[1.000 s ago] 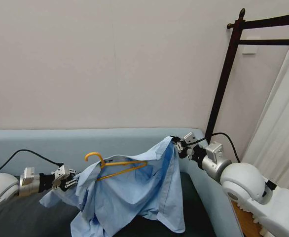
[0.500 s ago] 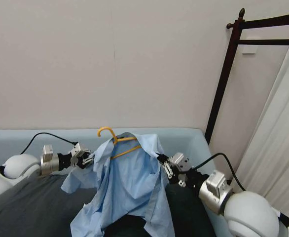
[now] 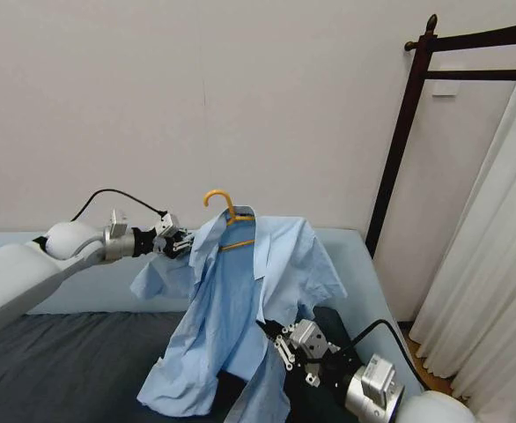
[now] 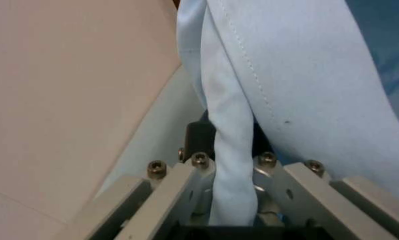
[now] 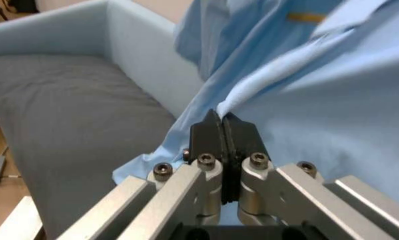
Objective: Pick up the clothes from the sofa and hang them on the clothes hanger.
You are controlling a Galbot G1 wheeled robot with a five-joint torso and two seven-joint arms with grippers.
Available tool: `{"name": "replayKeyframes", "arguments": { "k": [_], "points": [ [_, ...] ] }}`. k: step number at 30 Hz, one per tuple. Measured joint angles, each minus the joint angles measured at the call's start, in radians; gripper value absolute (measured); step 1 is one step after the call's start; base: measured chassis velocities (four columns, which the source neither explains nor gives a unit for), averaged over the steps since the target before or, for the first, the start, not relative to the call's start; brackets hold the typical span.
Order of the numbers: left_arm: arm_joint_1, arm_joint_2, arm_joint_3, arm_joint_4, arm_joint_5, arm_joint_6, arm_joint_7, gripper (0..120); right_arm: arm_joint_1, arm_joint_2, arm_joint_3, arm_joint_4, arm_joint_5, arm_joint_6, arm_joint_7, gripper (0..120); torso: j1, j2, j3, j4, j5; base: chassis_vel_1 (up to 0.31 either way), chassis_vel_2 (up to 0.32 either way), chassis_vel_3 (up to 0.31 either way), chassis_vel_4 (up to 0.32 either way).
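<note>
While the blue shirt (image 3: 233, 304) hangs on the yellow hanger (image 3: 225, 207) above the sofa (image 3: 64, 352), the left gripper (image 3: 172, 244) grasps its shoulder at nine o'clock, and the right gripper (image 3: 280, 337) is clenched on its front opening edge at five o'clock.

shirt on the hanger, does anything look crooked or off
The blue shirt sits lopsided on the tilted yellow hanger, front open and one side sagging low. The left claw pinches its shoulder edge, the right claw a lower edge. The hanger's hook catches on nothing.
</note>
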State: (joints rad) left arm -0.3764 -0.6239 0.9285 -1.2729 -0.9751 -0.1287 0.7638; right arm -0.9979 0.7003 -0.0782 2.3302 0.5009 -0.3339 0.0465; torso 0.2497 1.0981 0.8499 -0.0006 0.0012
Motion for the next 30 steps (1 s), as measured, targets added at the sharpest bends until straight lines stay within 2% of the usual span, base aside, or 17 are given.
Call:
{"name": "replayKeyframes", "arguments": {
  "k": [4, 8, 15, 20, 22, 25, 26, 28, 30],
  "points": [
    [-0.080, -0.032, 0.062, 0.039, -0.026, -0.006, 0.048, 1, 0.017, 0.025, -0.015, -0.040, 0.003, 0.007, 0.006, 0, 0.000, 0.000, 0.000, 0.0003, 0.0000, 0.000, 0.000, 0.000, 0.000],
    [-0.158, -0.066, 0.118, 0.065, -0.067, 0.002, 0.112, 1, 0.096, 0.038, -0.055, -0.088, 0.036, 0.007, 0.022, 0, 0.000, 0.000, 0.000, 0.0004, -0.0001, 0.000, 0.000, 0.000, 0.000],
    [-0.224, -0.114, 0.152, 0.123, -0.076, 0.001, 0.166, 1, 0.156, 0.046, -0.072, -0.144, 0.022, -0.006, 0.050, 2, 0.000, 0.000, 0.000, 0.0004, 0.0001, 0.000, 0.000, 0.000, 0.000],
    [-0.239, -0.145, 0.161, 0.161, -0.054, 0.005, 0.166, 1, 0.115, 0.036, -0.034, -0.109, -0.027, -0.025, 0.059, 25, 0.000, 0.000, 0.000, 0.0001, -0.0001, 0.000, 0.000, 0.000, 0.000],
    [-0.239, -0.149, 0.161, 0.161, -0.051, 0.007, 0.164, 1, 0.109, 0.038, -0.029, -0.099, -0.035, -0.027, 0.073, 26, 0.000, 0.000, 0.000, 0.0001, -0.0001, 0.000, 0.000, 0.000, 0.000],
    [-0.232, -0.157, 0.161, 0.157, -0.042, 0.010, 0.151, 1, 0.094, 0.037, 0.005, -0.062, -0.024, -0.044, 0.103, 41, 0.000, 0.000, 0.000, 0.0003, 0.0002, 0.000, 0.000, 0.000, 0.000],
    [-0.232, -0.157, 0.161, 0.157, -0.042, 0.010, 0.151, 1, 0.094, 0.037, 0.005, -0.062, -0.024, -0.044, 0.103, 41, 0.000, 0.000, 0.000, 0.0003, 0.0002, 0.000, 0.000, 0.000, 0.000],
    [-0.224, -0.161, 0.157, 0.156, -0.038, 0.010, 0.145, 1, 0.080, 0.016, 0.043, -0.027, 0.000, -0.047, 0.102, 52, 0.000, 0.000, 0.000, 0.0004, -0.0003, 0.000, 0.000, 0.000, 0.000],
    [-0.220, -0.164, 0.153, 0.156, -0.036, 0.010, 0.140, 1, 0.066, -0.002, 0.072, 0.001, 0.017, -0.047, 0.091, 54, 0.000, 0.000, 0.000, 0.0004, -0.0001, 0.000, 0.000, 0.000, 0.000]
  ]
}}
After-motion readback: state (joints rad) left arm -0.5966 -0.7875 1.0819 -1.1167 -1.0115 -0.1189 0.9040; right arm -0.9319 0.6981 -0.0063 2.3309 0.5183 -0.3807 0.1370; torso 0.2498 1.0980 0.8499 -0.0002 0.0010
